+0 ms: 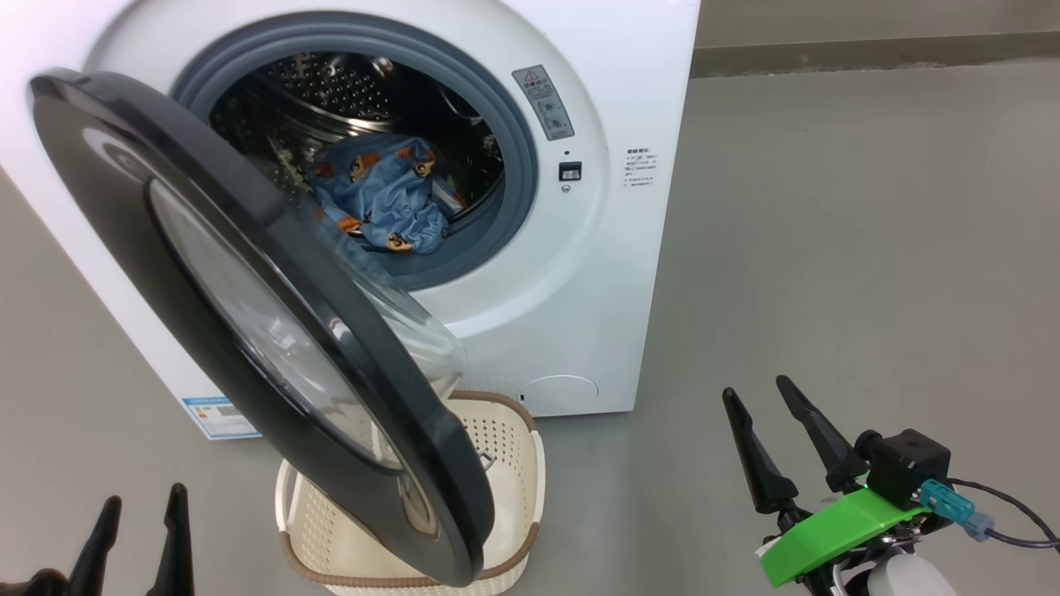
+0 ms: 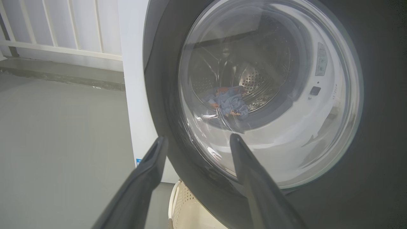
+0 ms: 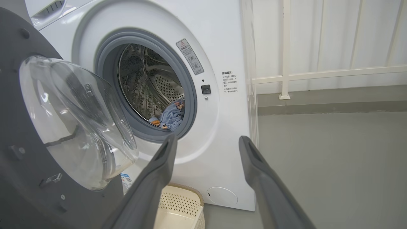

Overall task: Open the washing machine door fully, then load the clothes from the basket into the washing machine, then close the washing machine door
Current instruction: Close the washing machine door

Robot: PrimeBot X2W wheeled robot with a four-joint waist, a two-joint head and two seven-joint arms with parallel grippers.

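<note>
The white washing machine (image 1: pixel 604 273) stands with its round black door (image 1: pixel 166 273) swung partly open, the glass bowl window (image 3: pixel 73 121) facing the drum. Light blue clothes (image 1: pixel 377 194) with orange bear prints lie in the steel drum, seen too in the right wrist view (image 3: pixel 171 116) and through the door glass (image 2: pixel 227 101). The cream basket (image 1: pixel 505 447) sits on the floor under the door's lower edge; what shows of its inside looks bare. My left gripper (image 1: pixel 141 505) stands open at lower left, in front of the door's outer face. My right gripper (image 1: pixel 758 393) is open at lower right, holding nothing.
Grey floor (image 1: pixel 828 248) spreads out to the right of the machine. A white railing (image 3: pixel 318 74) and a low grey kerb (image 3: pixel 318 103) run behind it. A blue label sticker (image 1: pixel 217 416) marks the machine's lower left front.
</note>
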